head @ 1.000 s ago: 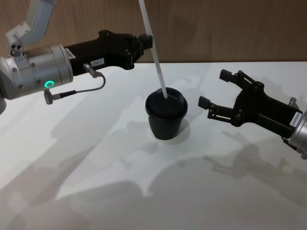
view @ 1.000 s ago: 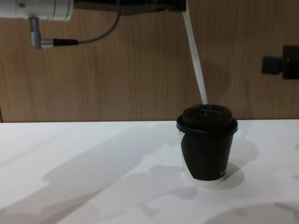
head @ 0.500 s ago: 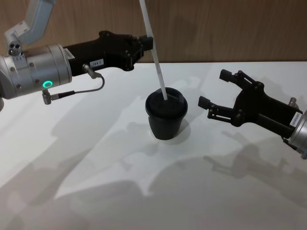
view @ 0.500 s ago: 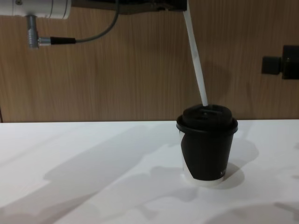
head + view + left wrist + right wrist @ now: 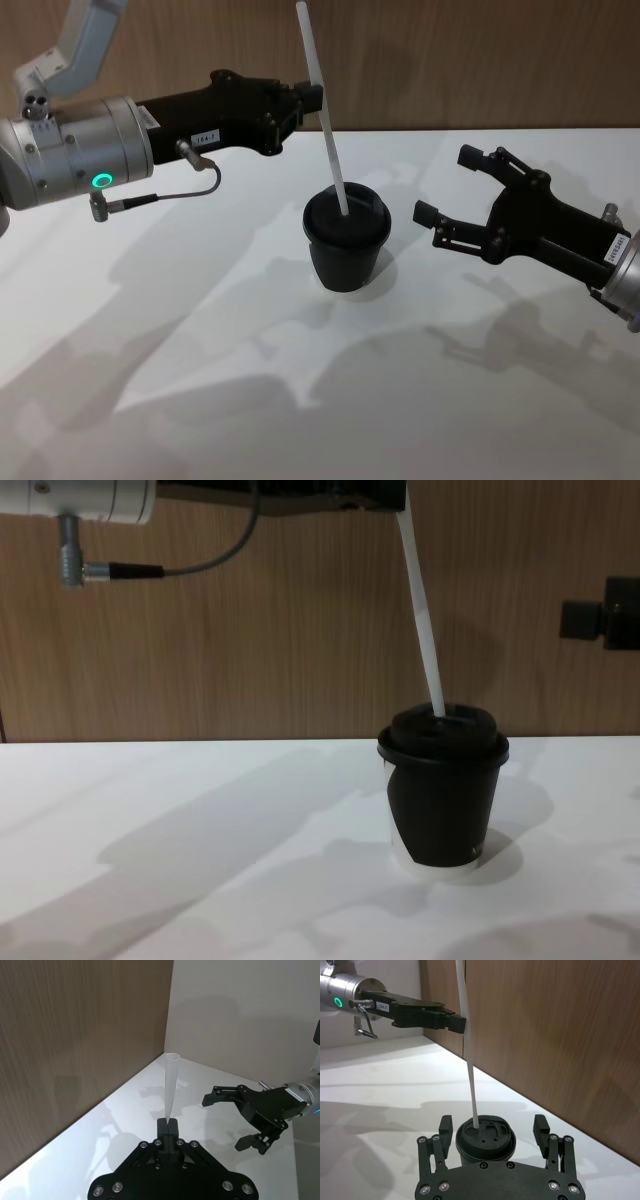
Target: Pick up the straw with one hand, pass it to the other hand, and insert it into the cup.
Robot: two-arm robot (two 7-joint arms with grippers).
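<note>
Right gripper (image 5: pixel 447 188) is hovering beside the cup (image 5: pixel 345 244), fingers spread wide, gripping nothing. Cup is standing on the surface (image 5: pixel 250 380). Straw (image 5: pixel 324 112) is leaning, tip just over the lid, upper part clamped between left gripper (image 5: pixel 312 98) fingers.

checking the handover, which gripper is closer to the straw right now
Left. The left gripper is clamped on the straw above the cup; the right gripper waits open, apart, to the cup's right.
</note>
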